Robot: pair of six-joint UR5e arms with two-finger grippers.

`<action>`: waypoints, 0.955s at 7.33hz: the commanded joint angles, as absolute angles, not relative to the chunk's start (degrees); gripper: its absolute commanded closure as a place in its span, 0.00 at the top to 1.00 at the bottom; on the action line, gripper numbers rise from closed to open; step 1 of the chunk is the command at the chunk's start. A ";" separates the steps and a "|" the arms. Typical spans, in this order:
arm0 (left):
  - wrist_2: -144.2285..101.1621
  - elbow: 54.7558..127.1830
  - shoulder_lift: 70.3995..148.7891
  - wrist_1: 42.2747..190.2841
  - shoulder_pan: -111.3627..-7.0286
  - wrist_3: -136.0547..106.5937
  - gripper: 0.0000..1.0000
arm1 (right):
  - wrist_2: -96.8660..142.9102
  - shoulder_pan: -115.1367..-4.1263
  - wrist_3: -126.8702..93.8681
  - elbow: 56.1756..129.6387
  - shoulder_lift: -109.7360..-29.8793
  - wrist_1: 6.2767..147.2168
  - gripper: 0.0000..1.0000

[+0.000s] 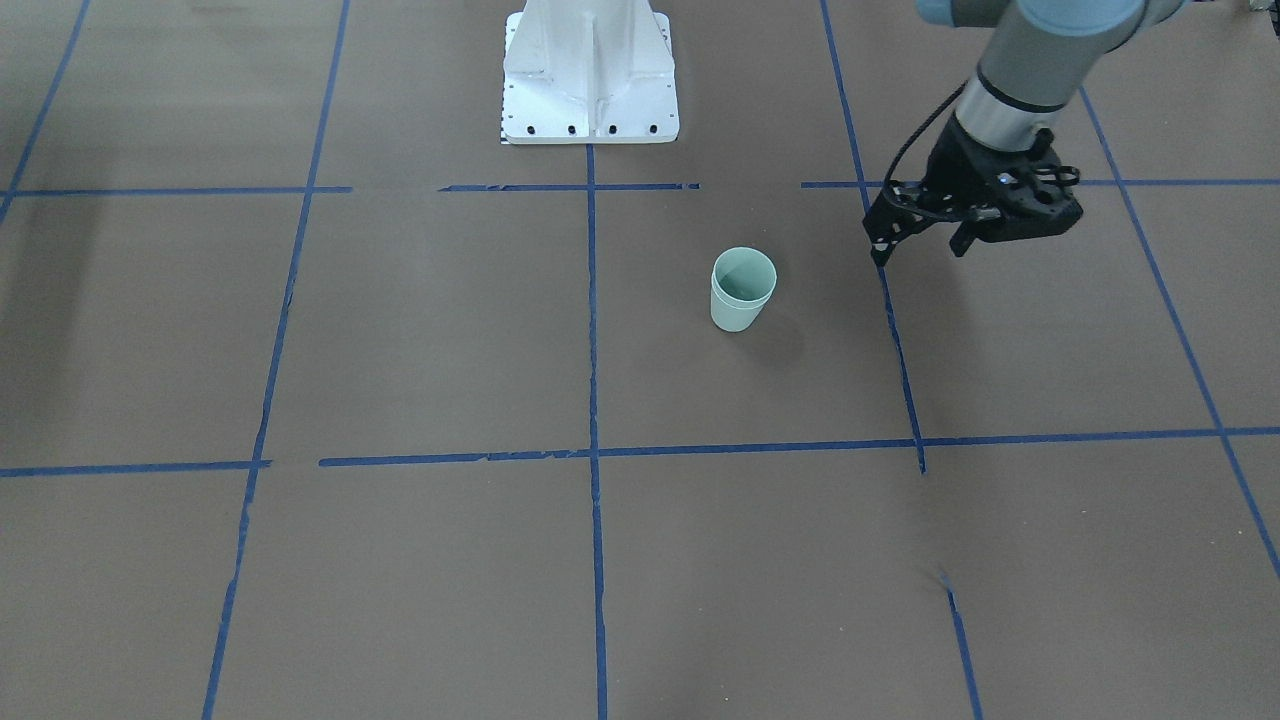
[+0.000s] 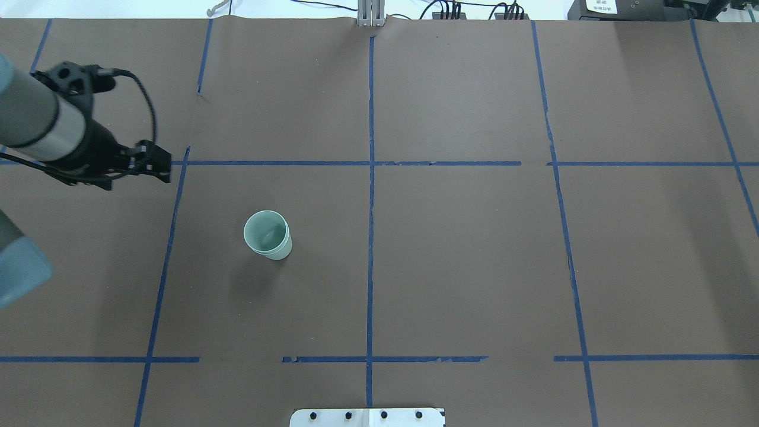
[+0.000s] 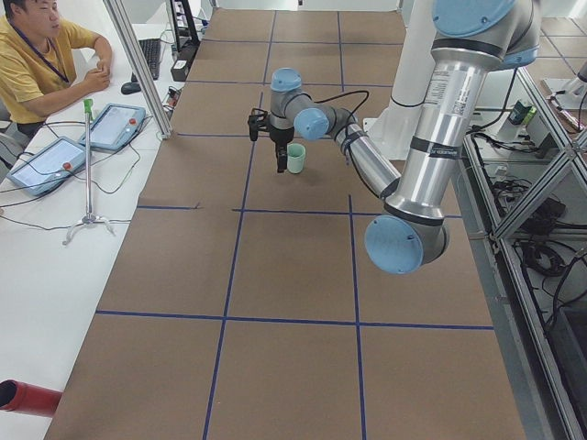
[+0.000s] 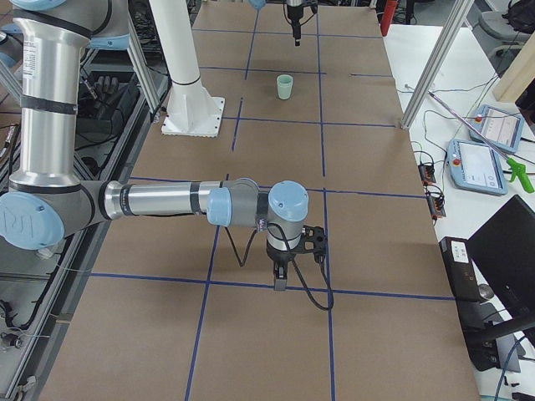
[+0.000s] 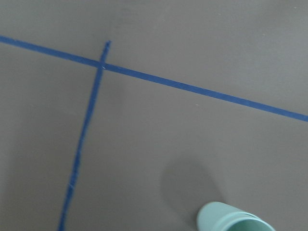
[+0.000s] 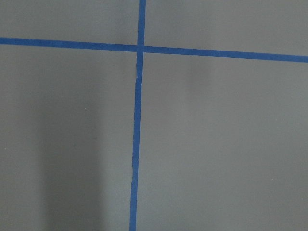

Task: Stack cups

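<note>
In the front-facing view the cups (image 1: 743, 290) stand upright on the brown table (image 1: 420, 330), right of the middle tape line. A doubled rim suggests one already sits nested inside the other. The left gripper (image 1: 920, 248) hangs well above the table, off to one side and well clear of the cups, with its fingers spread and holding nothing. From overhead, the cups (image 2: 268, 235) show an open mouth and again two rims close together, while the left gripper (image 2: 157, 166) sits by a tape crossing, apart from them. From the table's left end the gripper looks near the cups (image 3: 295, 158), but that is only how the two line up in that view. From the right end the cups (image 4: 285, 86) are far and small. The right gripper (image 4: 280, 280) points down over a tape line (image 4: 251, 284) well away from them, and whether its fingers are spread or pressed together cannot be told. The left wrist camera catches only part of the cups at its lower edge. The right wrist camera shows only table and tape. These cups are probably very light, thin-walled and smooth, so they would tip easily, flex under a hard squeeze and slip from a loose one. The best hold is likely a gentle pinch over the rim, one finger inside and one outside, or across the wall just below it.
</note>
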State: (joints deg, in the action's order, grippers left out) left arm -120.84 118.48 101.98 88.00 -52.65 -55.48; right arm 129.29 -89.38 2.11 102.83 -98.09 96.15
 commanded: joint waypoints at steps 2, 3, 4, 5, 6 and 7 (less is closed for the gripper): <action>-128.83 114.55 87.14 87.98 -74.63 -12.44 1.00 | 129.29 -89.38 2.11 102.83 -98.09 96.15 1.00; -130.15 110.00 84.66 87.98 -80.62 -3.52 1.00 | 129.29 -89.38 2.11 102.83 -98.09 96.15 1.00; -131.56 105.51 83.59 87.98 -86.69 3.53 1.00 | 129.29 -89.38 2.11 102.83 -98.09 96.15 1.00; -131.66 101.73 83.15 87.98 -89.01 8.65 1.00 | 129.29 -89.38 2.11 102.83 -98.09 96.15 1.00; -131.75 100.30 82.01 87.98 -92.08 12.88 1.00 | 129.29 -89.38 2.11 102.83 -98.09 96.15 1.00; -132.10 100.20 80.87 87.89 -94.55 16.31 1.00 | 129.29 -89.38 2.11 102.83 -98.09 96.15 1.00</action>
